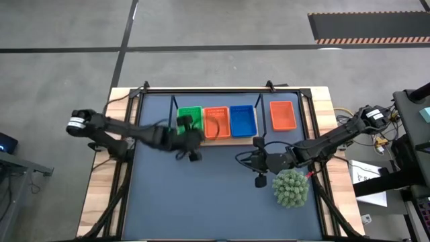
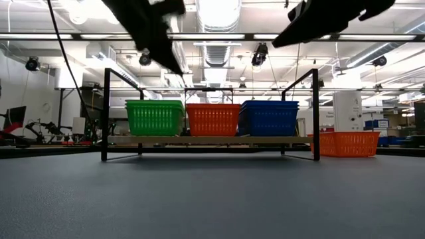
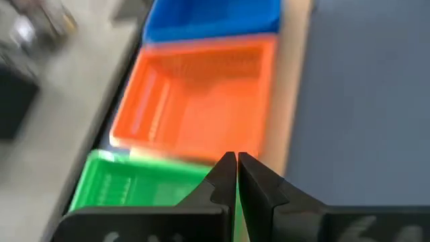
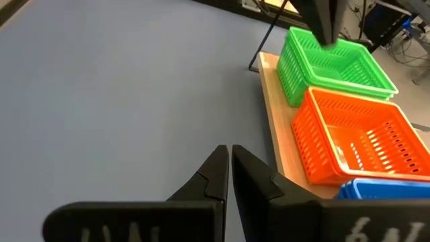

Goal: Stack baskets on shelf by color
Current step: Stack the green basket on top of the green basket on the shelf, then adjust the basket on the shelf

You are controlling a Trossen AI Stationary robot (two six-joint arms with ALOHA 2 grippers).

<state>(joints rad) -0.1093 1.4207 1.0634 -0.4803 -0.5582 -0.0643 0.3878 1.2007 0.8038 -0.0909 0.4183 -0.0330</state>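
The shelf [image 1: 222, 139] at the table's [image 1: 201, 202] far side carries green [image 1: 189, 119], orange [image 1: 216, 122] and blue [image 1: 242, 120] baskets left to right. Only the high and low views show a spare orange basket [image 1: 283, 115] to its right, on the mat. Left end effector [image 3: 236, 176] clenched and empty over the green basket; right end effector [image 4: 230, 171] clenched and empty, nearer.

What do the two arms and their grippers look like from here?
Both arms are dark, slim and jointed, each with a pale grey cylindrical joint near its base. The left gripper and right gripper each have two black, wedge-shaped fingers tapering to narrow tips. Thin black cables loop beside the right arm's wrist.
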